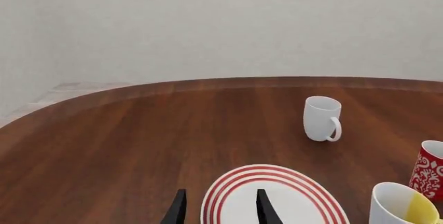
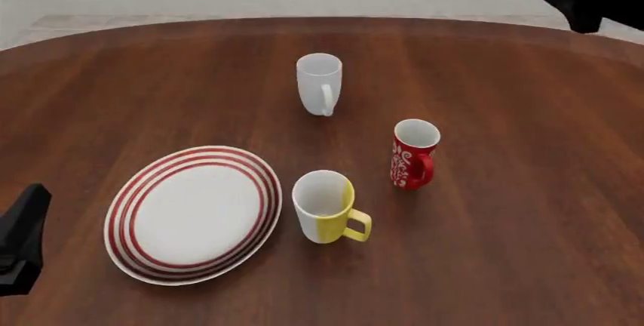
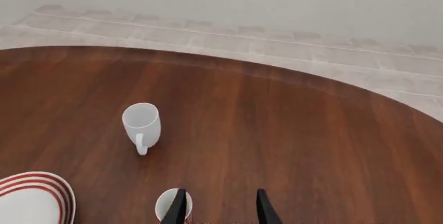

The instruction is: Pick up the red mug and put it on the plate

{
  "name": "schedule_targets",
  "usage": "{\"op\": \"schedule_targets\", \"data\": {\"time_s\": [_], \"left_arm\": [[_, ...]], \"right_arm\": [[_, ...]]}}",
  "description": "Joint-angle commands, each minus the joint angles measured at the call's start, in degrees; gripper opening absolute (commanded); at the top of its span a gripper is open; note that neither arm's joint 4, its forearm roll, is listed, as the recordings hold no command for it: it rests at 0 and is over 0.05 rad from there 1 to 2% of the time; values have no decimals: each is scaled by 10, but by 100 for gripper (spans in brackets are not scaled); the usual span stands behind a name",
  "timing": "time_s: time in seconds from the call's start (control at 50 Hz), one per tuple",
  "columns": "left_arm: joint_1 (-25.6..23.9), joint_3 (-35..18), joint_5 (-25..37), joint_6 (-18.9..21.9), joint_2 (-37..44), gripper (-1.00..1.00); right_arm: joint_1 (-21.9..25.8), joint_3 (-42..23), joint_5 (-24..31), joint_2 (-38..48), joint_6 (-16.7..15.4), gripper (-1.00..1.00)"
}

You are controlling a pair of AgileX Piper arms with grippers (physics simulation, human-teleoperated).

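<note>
A: Nearest the front camera, at the lower left edge, is the left gripper (image 2: 18, 239), a dark shape hanging over the bench (image 2: 523, 250). What's beside it?

B: The plate (image 2: 193, 213), lying flat on the wood, nothing on it. In the left wrist view the left gripper's two fingers stand apart with the plate's rim between them from that angle; they hold nothing.

A: Going right?

B: The yellow-and-white mug (image 2: 326, 207) stands upright just beside the plate, handle pointing right and toward the camera, empty. Further back is the white mug (image 2: 319, 83), upright, handle toward the camera, also empty.

A: And the red mug (image 2: 412, 153)?

B: On the bench right of the yellow-and-white one and near it, well apart from the plate. It stands upright, long axis vertical, mouth up, white inside showing and nothing in it. Its handle points toward the camera and slightly right.

A: The right gripper (image 3: 219, 206)?

B: Its arm is at the top right corner of the front view. In the right wrist view its jaws are spread, empty, above the red mug's rim, not touching it.
</note>
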Motion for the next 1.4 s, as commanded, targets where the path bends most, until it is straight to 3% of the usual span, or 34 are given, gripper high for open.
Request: {"op": "schedule_targets", "data": {"time_s": [0.02, 0.3, 0.52, 0.66, 1.4], "left_arm": [[0, -1, 1, -1, 0, 100], [3, -3, 1, -6, 1, 100], [1, -1, -1, -5, 0, 100], [1, 0, -2, -5, 1, 100], [1, 0, -2, -7, 1, 100]], "right_arm": [[29, -31, 12, 79, 17, 100], [73, -28, -10, 132, 32, 100], [88, -2, -35, 155, 55, 100], [93, 5, -47, 160, 54, 100], [78, 71, -90, 189, 85, 100]]}}
